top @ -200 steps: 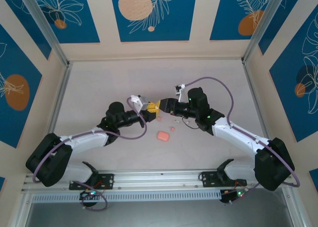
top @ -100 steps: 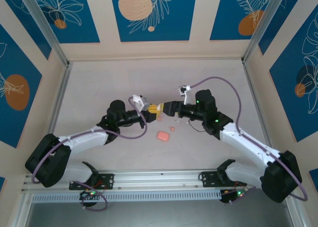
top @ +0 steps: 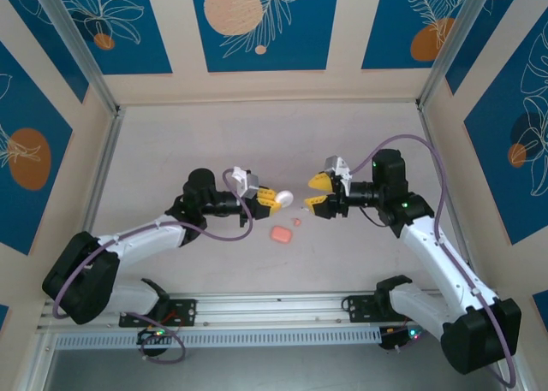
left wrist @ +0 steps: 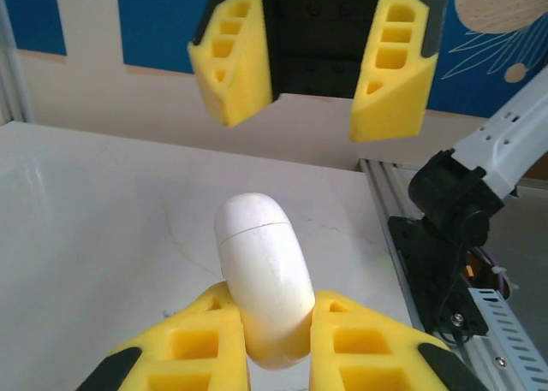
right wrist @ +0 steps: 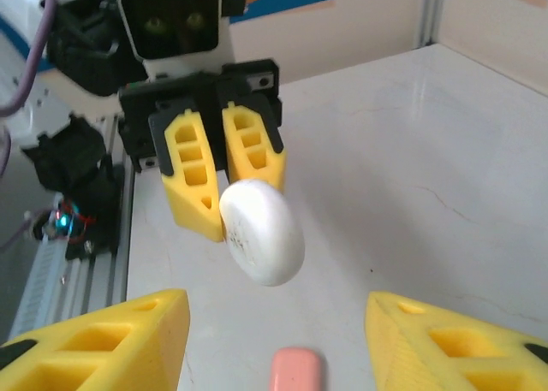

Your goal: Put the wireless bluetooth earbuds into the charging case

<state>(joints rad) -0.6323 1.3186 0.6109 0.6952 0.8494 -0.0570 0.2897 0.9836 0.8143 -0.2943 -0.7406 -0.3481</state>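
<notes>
Left hand point(top: 272, 199) & right hand point(top: 318, 193): yellow fingers, blk bodies. Disc point(left wrist: 261, 275): glossy white. Charging case point(top: 280, 234) & earbud point(top: 296, 222): salmon pink. Surface point(top: 171, 151): off-white, faint marbling. Left arm point(top: 141, 237), right arm point(top: 437, 250): blk/white. Cables point(top: 402, 137): purple. Walls point(top: 291, 32): blue panels w/ white leaf outlines, orange circles, cream borders.

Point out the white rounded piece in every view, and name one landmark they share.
Top external: white rounded piece mid-picture, at the left pincer's tip.
Left wrist: bottom centre, clamped between its yellow fingers.
Right wrist: picture centre, below the facing left pincer.
Shared landmark: the left pincer's yellow fingers gripping it.
</notes>
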